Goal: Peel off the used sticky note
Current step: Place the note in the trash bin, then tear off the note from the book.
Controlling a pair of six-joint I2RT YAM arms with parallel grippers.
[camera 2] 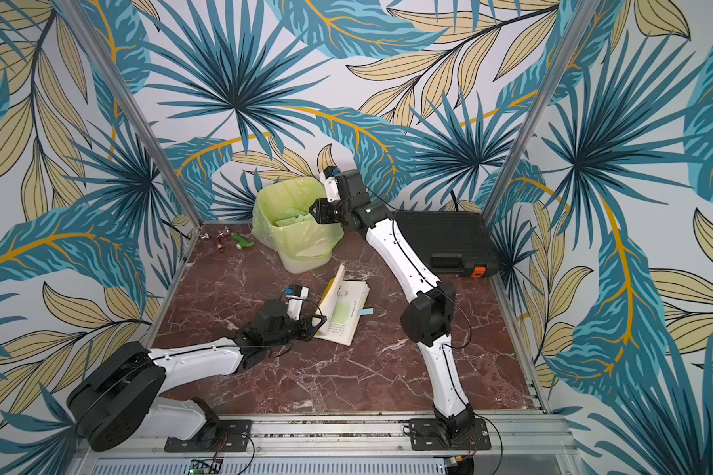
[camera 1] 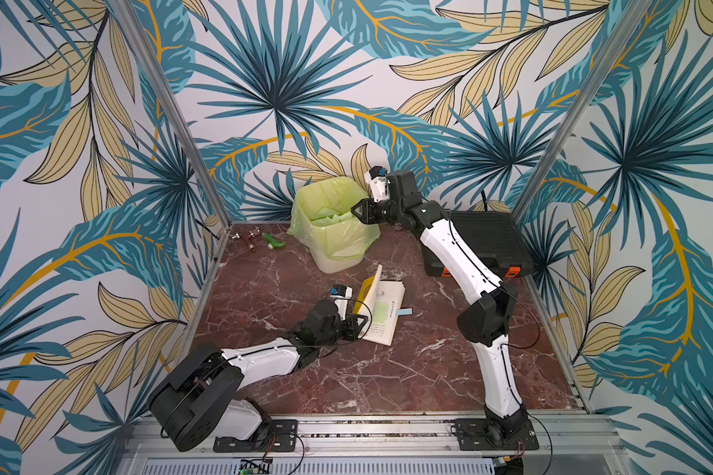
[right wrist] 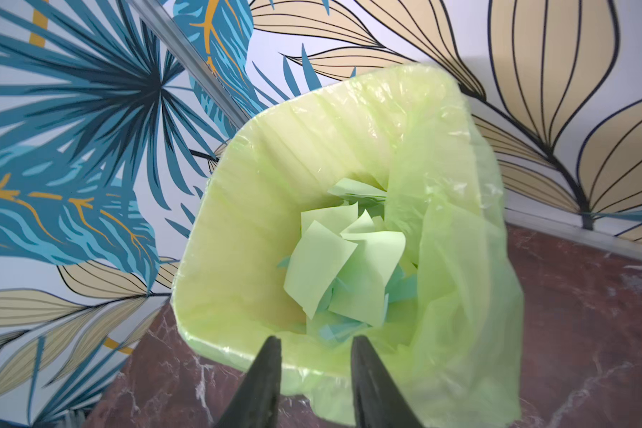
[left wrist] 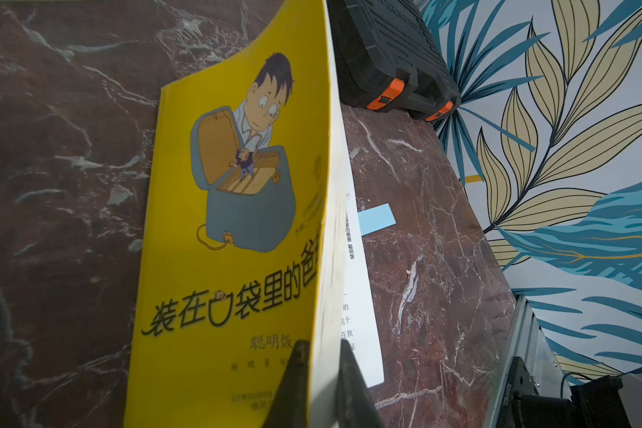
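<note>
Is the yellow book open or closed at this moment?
Open. The left gripper grips the yellow cover and holds it raised, while the white pages lie flat and exposed.

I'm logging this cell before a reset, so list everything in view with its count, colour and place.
bin: one, pale with a green liner, back of table.
binned notes: several, green and blue, loose in the bin.
book: one, yellow cover, mid-table, cover lifted.
page note: one, green, stuck on the open page.
tab: one, blue, sticking out past the page edge.
case: one, black with orange latches, back right.
fittings: a few, metal, back left.
green piece: one, beside the fittings.
table: one, red-brown marble.
left gripper: shut on the book's lifted cover.
right gripper: open, empty, above the bin.
</note>
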